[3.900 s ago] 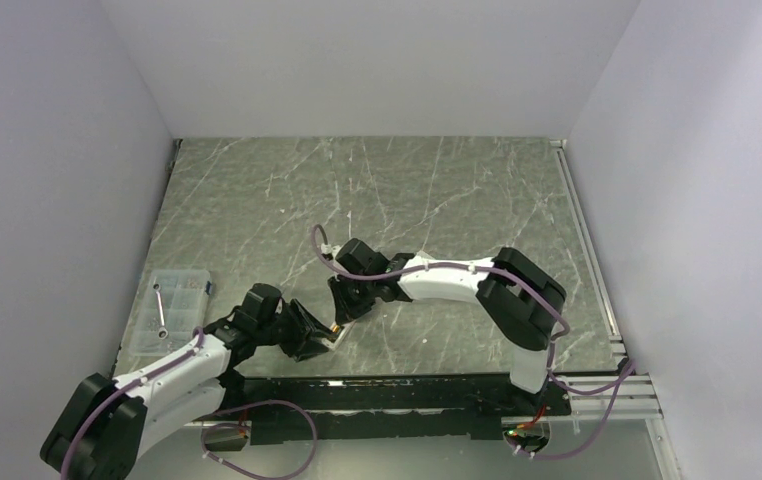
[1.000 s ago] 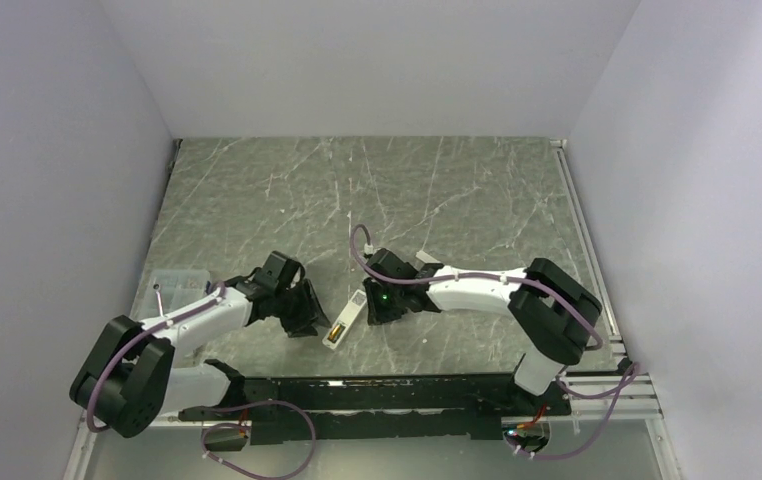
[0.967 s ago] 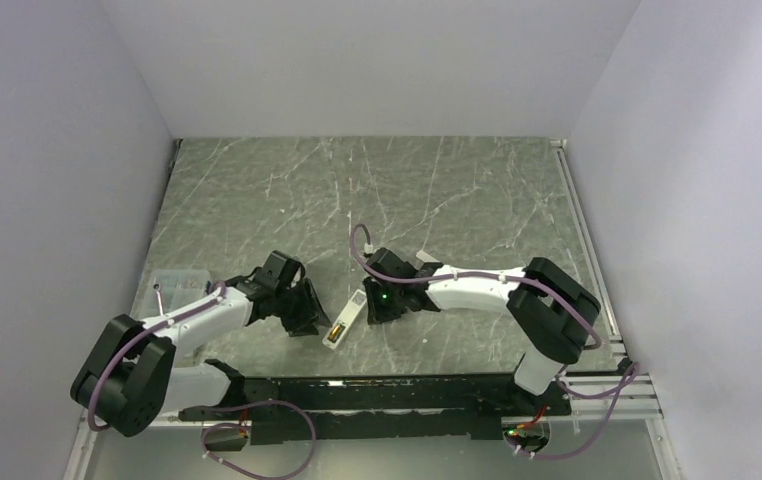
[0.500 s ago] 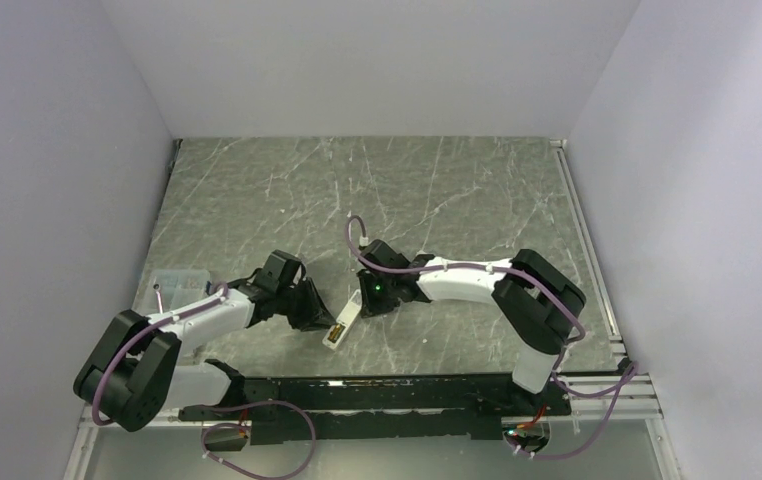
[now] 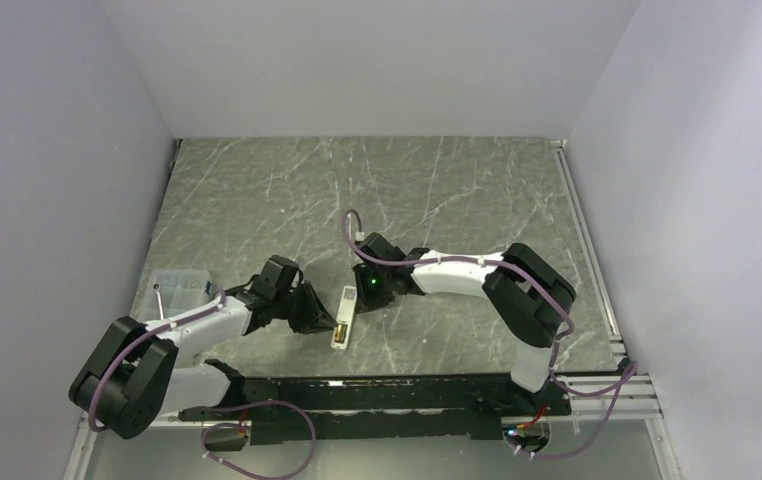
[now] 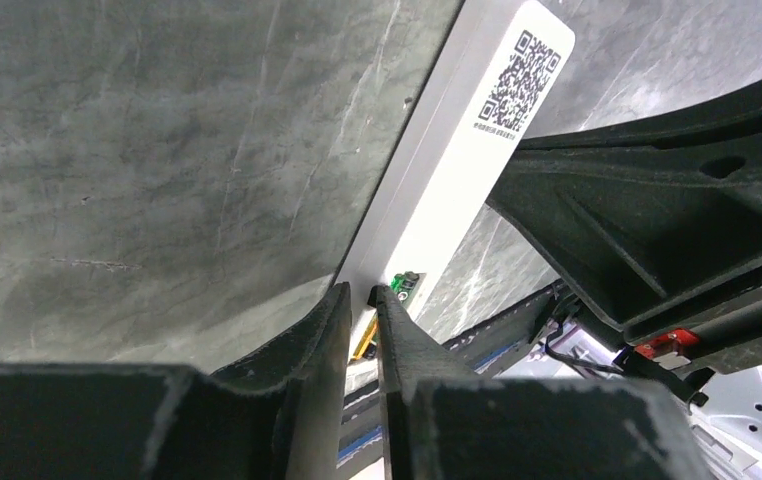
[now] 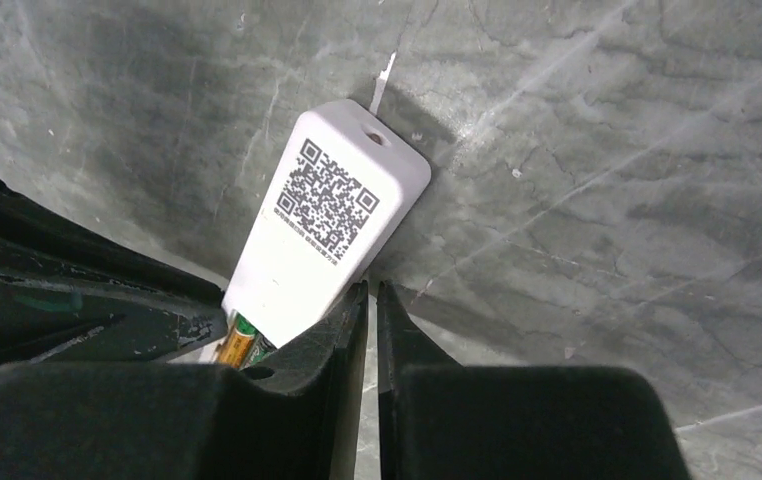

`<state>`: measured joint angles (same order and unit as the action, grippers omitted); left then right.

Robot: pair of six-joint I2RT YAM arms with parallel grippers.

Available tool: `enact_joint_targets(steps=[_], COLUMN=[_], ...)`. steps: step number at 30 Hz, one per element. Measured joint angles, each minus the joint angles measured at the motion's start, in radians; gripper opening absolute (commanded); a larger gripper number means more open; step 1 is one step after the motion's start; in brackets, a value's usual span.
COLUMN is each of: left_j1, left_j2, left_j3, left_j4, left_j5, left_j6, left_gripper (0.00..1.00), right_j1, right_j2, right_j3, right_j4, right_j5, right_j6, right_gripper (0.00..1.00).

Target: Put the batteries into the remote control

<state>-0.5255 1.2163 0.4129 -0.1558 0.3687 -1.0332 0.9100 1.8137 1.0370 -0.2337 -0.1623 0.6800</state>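
Observation:
The remote control (image 5: 343, 314) lies on the table, back face up, showing a QR label (image 7: 322, 212). Its near end is open, and an orange-gold battery (image 7: 234, 346) and a greenish one (image 7: 257, 351) sit inside. They also show in the top view (image 5: 340, 331). My left gripper (image 5: 318, 319) is slightly open and empty, tips against the remote's left edge near the battery end (image 6: 366, 342). My right gripper (image 5: 362, 296) is shut and empty, tips against the remote's right edge (image 7: 371, 288). The remote (image 6: 477, 130) runs away from my left fingers.
A clear plastic box (image 5: 174, 290) stands at the left, beside the left arm. A black rail (image 5: 387, 393) runs along the front edge. Grey walls close in the table on three sides.
The remote has turned from a slant to nearly straight along the table. My right gripper moved left against it. My left gripper shifted slightly right and nearer. Earlier, both grippers were bunched over it.

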Motion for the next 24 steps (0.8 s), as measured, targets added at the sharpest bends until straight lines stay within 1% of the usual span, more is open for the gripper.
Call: enact_joint_targets(steps=[4,9,16,24], left_j1=[-0.003,-0.016,-0.037,-0.050], left_j2=[-0.011,-0.027,-0.045,-0.100], left_j3=[-0.020,-0.047,-0.082,-0.099], left_j4=[0.023,0.047,0.100,0.153], left_j5=[0.001,0.002,0.011,0.019], left_j6=[-0.019,-0.050,-0.092,-0.129], left_gripper=[0.30,0.36,0.38,0.41], right_j1=[-0.003,-0.006,-0.006,-0.006], right_j2=[0.013,0.041,0.079,0.092], right_j3=[0.013,0.047,0.095,0.133], right_j4=[0.000,0.001,-0.002,-0.043], right_j5=[-0.009,-0.032,-0.056,-0.044], right_j6=[-0.007,-0.024,-0.057,-0.105], right_gripper=[0.10,0.10,0.10,0.10])
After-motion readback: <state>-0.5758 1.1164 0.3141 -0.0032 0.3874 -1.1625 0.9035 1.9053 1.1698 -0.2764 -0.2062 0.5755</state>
